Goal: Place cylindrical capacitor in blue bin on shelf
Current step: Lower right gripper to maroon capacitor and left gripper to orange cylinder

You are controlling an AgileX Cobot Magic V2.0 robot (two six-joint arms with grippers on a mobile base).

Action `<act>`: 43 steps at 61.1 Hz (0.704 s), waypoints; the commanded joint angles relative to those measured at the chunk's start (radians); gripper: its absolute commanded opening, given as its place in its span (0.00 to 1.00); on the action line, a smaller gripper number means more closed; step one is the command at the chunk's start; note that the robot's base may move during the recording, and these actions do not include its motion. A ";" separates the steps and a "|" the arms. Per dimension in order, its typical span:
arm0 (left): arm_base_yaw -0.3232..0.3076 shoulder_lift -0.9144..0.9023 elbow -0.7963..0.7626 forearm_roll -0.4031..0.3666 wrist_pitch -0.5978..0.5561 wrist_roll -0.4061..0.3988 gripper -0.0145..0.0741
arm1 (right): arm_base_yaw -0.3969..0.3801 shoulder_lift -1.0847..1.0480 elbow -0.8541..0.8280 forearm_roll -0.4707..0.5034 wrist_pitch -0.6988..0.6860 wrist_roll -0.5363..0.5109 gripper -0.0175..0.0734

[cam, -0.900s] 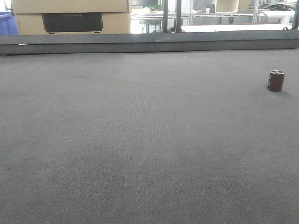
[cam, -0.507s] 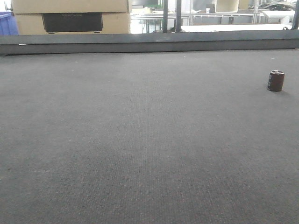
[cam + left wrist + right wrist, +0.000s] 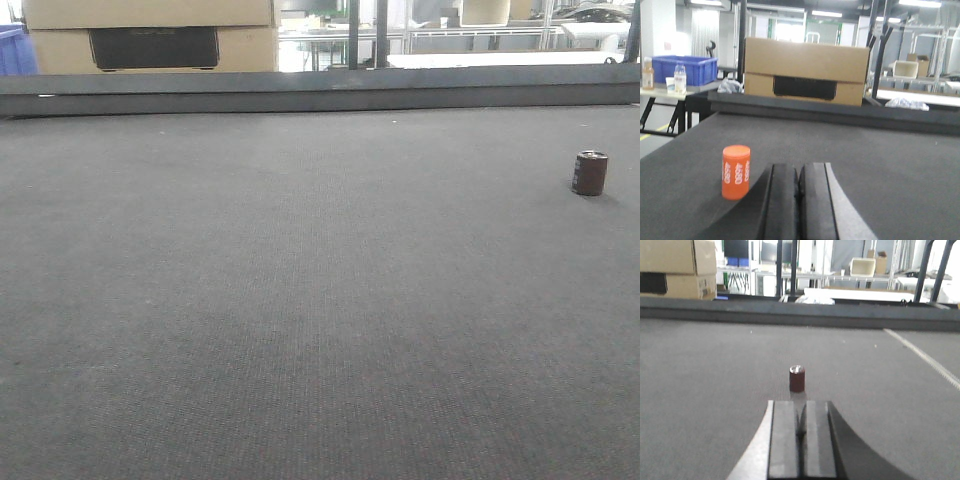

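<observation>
The cylindrical capacitor (image 3: 590,173), a stubby maroon cylinder with a silvery top, stands upright on the dark grey mat at the far right of the front view. In the right wrist view the capacitor (image 3: 797,378) stands a short way ahead of my right gripper (image 3: 801,405). That gripper is shut with nothing in it and lines up with the capacitor. My left gripper (image 3: 799,167) is shut and empty too, low over the mat. The shelf is in view at the far left. No arm shows in the front view.
An orange cylinder (image 3: 735,171) with white print stands just left of my left gripper. A raised dark ledge (image 3: 320,90) borders the mat's far edge, with a cardboard box (image 3: 805,71) behind it. A blue crate (image 3: 685,69) sits on the shelf far left.
</observation>
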 commanded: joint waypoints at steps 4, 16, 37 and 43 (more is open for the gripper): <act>-0.001 -0.003 -0.003 -0.010 -0.078 -0.002 0.04 | 0.000 -0.003 0.001 -0.002 -0.112 -0.001 0.02; -0.001 0.005 -0.218 0.007 0.012 -0.002 0.04 | 0.000 -0.003 -0.097 0.083 -0.066 -0.001 0.02; -0.001 0.363 -0.713 0.080 0.412 -0.002 0.29 | 0.000 0.248 -0.468 0.083 0.055 -0.001 0.61; -0.001 0.470 -0.755 0.080 0.418 -0.002 0.52 | 0.000 0.375 -0.508 0.083 0.052 -0.001 0.70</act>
